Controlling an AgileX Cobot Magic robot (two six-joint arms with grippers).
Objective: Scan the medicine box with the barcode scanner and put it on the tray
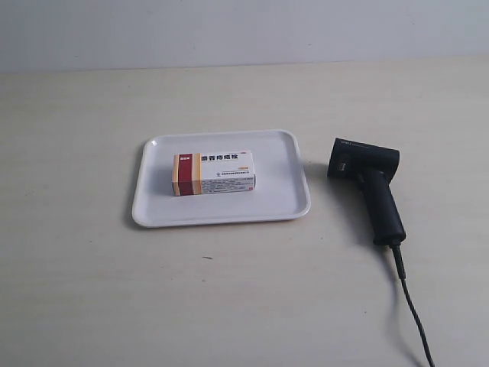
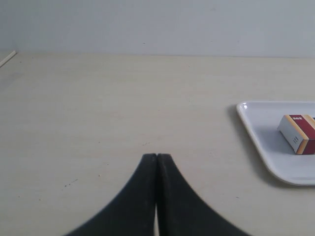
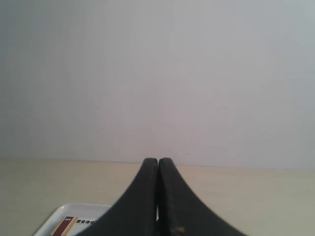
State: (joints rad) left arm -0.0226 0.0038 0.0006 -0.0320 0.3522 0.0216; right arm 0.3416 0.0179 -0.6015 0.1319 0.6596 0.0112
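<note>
Seeing medicine box (image 1: 213, 173) lying on tray (image 1: 221, 213), barcode scanner (image 1: 370, 186) beside tray on counter (image 1: 76, 290), both pincers (image 2: 156, 156) (image 3: 158, 160) clenched empty; we feared cable (image 1: 412, 306) snagging, box sliding.

Plain test bench setup: pale wood-grain tabletop (image 1: 92, 290) against a bare grey-white wall (image 1: 244, 30), no household or shop fittings visible.

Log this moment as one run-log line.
medicine box: lying on tray | barcode scanner: on table beside tray, untouched | left gripper: fingers shut, empty | right gripper: fingers shut, empty
</note>
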